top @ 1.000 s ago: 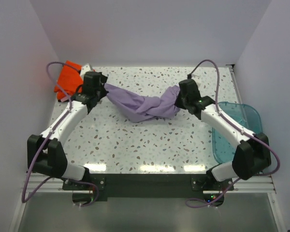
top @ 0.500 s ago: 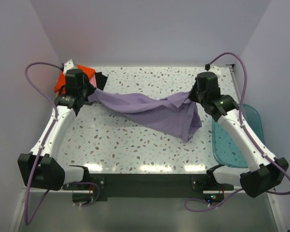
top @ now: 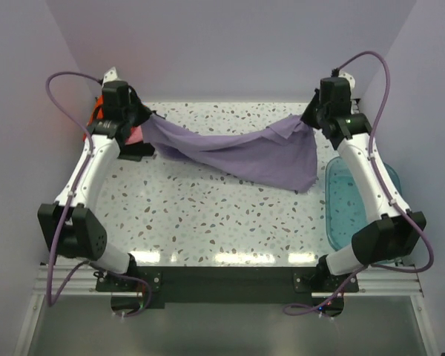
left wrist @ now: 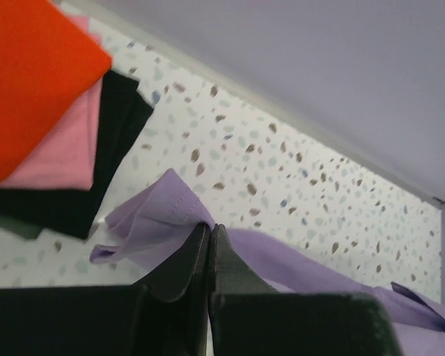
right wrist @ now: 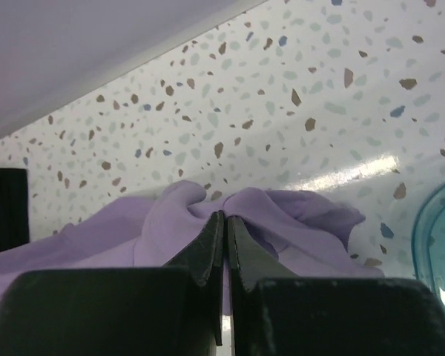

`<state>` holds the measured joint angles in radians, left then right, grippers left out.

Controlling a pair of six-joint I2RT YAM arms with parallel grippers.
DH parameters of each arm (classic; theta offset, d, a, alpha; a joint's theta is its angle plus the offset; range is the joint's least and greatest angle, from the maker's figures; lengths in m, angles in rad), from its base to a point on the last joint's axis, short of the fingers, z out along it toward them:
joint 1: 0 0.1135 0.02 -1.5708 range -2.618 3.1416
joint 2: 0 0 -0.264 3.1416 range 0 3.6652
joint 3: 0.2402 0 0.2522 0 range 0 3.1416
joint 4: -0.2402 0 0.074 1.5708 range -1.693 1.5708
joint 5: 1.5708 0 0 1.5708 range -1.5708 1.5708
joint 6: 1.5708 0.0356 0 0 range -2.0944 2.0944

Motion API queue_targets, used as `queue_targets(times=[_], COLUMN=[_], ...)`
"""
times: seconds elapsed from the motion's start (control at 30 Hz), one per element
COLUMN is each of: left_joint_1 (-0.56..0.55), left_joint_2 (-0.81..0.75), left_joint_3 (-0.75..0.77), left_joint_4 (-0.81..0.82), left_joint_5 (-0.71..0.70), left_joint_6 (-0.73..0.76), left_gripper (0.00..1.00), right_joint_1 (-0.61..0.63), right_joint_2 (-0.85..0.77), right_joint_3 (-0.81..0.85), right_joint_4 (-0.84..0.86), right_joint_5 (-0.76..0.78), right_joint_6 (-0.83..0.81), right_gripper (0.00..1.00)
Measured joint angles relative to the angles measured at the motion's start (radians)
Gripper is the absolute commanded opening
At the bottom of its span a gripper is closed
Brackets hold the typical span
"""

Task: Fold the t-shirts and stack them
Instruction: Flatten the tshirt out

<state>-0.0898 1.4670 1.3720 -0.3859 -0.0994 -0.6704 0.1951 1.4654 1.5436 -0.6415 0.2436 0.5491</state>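
Observation:
The lavender-purple t-shirt hangs stretched between my two grippers above the far part of the table. My left gripper is shut on its left end. My right gripper is shut on its right end; a flap droops below it. The folded orange, pink and black shirts lie stacked at the far left corner, mostly hidden behind my left arm in the top view, where a bit of pink shows.
A translucent teal plastic bin sits at the table's right edge, partly under my right arm. White walls close in the back and both sides. The speckled table top lies below the shirt.
Both grippers have risen and moved apart toward the far corners, pulling the bunched lavender shirt out into a long hanging span. The left arm now covers most of the folded stack.

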Motion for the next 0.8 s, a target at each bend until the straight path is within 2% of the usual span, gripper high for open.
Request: queue_targets(times=[0.13,0.27,0.4,0.5,0.57,0.6,0.63,0.67,0.7,0.73,0.8], left_joint_1=[0.005,0.010,0.031,0.051,0.059,0.061,0.061,0.061,0.061,0.061,0.062], left_joint_2=[0.188,0.231,0.160,0.050,-0.030,-0.069,-0.099,-0.130,-0.150,-0.157,-0.137], left_joint_3=[0.285,0.456,0.453,0.310,0.174,0.101,0.032,-0.051,-0.129,-0.197,-0.290], left_joint_4=[-0.016,-0.044,-0.047,-0.040,-0.026,-0.028,-0.015,-0.009,-0.003,0.005,0.014], left_joint_5=[0.051,0.065,0.071,0.074,0.073,0.076,0.078,0.089,0.098,0.108,0.134], left_joint_6=[0.001,0.010,0.010,0.009,0.008,0.002,0.000,-0.002,-0.008,-0.014,-0.029], left_gripper=[0.00,0.00,0.00,0.00,0.00,0.09,0.19,0.29,0.45,0.51,0.56], right_joint_1=[-0.037,-0.062,-0.067,-0.067,-0.068,-0.068,-0.068,-0.068,-0.069,-0.069,-0.072], right_joint_2=[0.098,0.116,0.085,0.023,-0.019,-0.050,-0.071,-0.089,-0.095,-0.086,-0.043], right_joint_3=[0.180,0.324,0.381,0.287,0.195,0.122,0.064,-0.004,-0.056,-0.090,-0.121], right_joint_4=[0.011,-0.010,-0.030,-0.048,-0.043,-0.048,-0.057,-0.057,-0.066,-0.075,-0.077], right_joint_5=[-0.043,-0.053,-0.055,-0.071,-0.085,-0.098,-0.107,-0.112,-0.114,-0.120,-0.135], right_joint_6=[-0.003,-0.014,-0.024,-0.027,-0.027,-0.027,-0.030,-0.027,-0.036,-0.042,-0.055], right_gripper=[0.00,0.00,0.00,0.01,0.11,0.20,0.41,0.50,0.57,0.68,0.73])
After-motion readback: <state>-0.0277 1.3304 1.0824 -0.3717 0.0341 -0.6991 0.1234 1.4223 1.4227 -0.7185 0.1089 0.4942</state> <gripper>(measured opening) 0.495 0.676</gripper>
